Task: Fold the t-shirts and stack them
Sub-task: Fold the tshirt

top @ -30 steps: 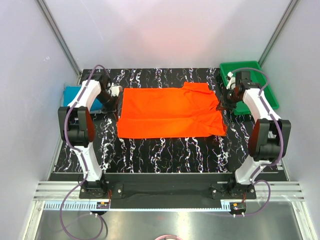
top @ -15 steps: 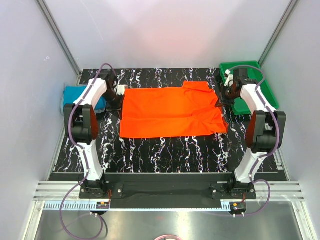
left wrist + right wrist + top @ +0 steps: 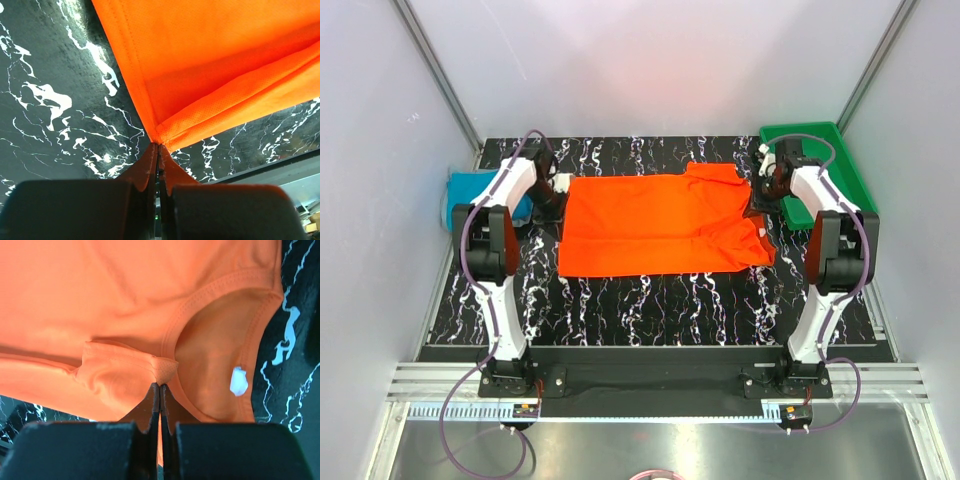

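Wrist views alone show it — left hand (image 3: 158,147) pinches orange shirt (image 3: 225,60) corner, right hand (image 3: 159,387) perhaps collar (image 3: 220,287).

The black table (image 3: 650,300), veined with white like marble, carried three things. An orange-red t-shirt (image 3: 660,225) lay spread wide across its middle, collar end toward the right and hem toward the left. A teal-blue t-shirt (image 3: 470,190) lay bunched at the left edge, well apart from it. A green tray (image 3: 842,150) sat at the far right corner.
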### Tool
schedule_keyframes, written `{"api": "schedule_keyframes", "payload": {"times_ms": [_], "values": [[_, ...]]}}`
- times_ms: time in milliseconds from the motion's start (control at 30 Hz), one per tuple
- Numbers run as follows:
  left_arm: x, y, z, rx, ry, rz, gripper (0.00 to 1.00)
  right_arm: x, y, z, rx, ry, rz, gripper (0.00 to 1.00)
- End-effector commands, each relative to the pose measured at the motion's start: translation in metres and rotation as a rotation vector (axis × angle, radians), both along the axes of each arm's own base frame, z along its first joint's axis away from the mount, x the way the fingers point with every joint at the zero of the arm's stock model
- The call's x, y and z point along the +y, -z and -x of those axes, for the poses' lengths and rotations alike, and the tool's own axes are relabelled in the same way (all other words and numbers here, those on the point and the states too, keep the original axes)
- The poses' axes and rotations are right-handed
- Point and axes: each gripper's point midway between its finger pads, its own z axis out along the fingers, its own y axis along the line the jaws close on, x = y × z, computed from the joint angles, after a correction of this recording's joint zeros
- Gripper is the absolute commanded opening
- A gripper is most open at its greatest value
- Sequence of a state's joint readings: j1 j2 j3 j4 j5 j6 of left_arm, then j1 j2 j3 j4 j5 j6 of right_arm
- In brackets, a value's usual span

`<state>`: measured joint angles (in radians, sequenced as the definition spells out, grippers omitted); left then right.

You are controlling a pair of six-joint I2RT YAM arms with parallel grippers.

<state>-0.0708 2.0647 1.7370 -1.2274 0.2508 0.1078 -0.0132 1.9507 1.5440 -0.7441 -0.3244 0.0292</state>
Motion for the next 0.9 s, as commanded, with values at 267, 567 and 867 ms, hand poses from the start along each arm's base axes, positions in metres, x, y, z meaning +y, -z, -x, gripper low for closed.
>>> {"api": "schedule_keyframes", "payload": {"times_ms": [267, 567, 867], "values": [[0.003, 0.010, -0.029, -0.035, -0.012, -0.042, 0.02, -0.006, -0.007, -0.032, -0.079, -0.006, 0.059, 0.00], [-0.006, 0.018, -0.047, -0.061, 0.029, -0.090, 0.35, -0.004, 0.005, -0.037, -0.076, -0.038, 0.118, 0.41], [-0.035, -0.077, -0.060, -0.330, 0.106, -0.013, 0.97, 0.001, -0.078, -0.058, -0.255, -0.029, 0.101, 0.61]]}}
